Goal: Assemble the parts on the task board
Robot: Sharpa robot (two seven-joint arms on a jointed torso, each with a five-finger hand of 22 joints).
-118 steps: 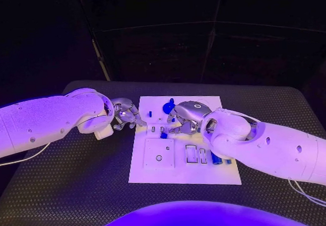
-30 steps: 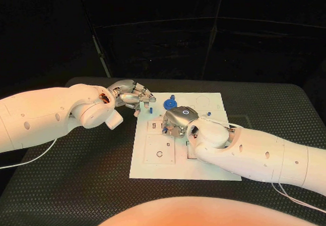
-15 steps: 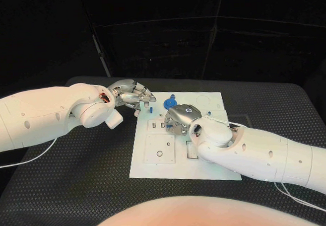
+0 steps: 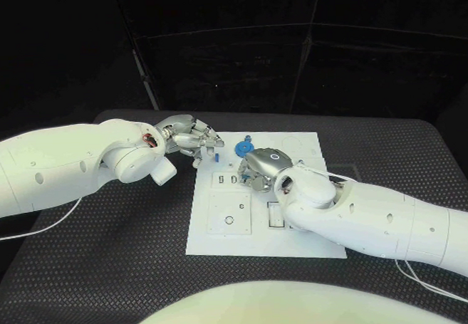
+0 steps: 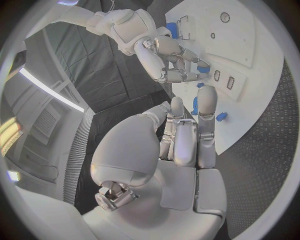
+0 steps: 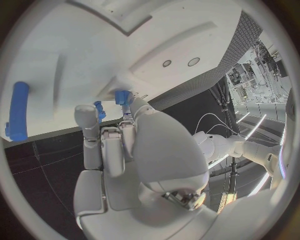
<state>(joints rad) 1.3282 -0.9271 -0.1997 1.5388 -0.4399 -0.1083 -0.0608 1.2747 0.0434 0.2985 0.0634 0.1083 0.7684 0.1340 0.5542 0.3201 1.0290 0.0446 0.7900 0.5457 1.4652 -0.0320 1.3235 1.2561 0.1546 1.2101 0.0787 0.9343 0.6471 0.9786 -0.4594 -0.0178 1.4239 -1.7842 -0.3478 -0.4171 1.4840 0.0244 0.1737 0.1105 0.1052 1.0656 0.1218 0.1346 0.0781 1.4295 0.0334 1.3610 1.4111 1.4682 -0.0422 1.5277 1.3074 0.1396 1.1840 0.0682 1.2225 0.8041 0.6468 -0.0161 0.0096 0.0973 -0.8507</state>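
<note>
The white task board lies in the middle of the table. My left hand hovers at the board's far left corner and is empty, its fingers part open. Just below it a short blue peg stands near the board's left edge. My right hand reaches over the board's upper middle, fingers down, and holds a small blue part beside two small slots. A round blue part sits behind that hand.
A blue cylinder lies on the board, apart from my right hand. A raised square plate with a round hole takes up the board's near left. The black table surrounds the board on all sides.
Since the earliest frame my left hand has moved from beside the board up to its far left corner. Over the last second both hands have stayed almost still; the right hand edged slightly farther away.
</note>
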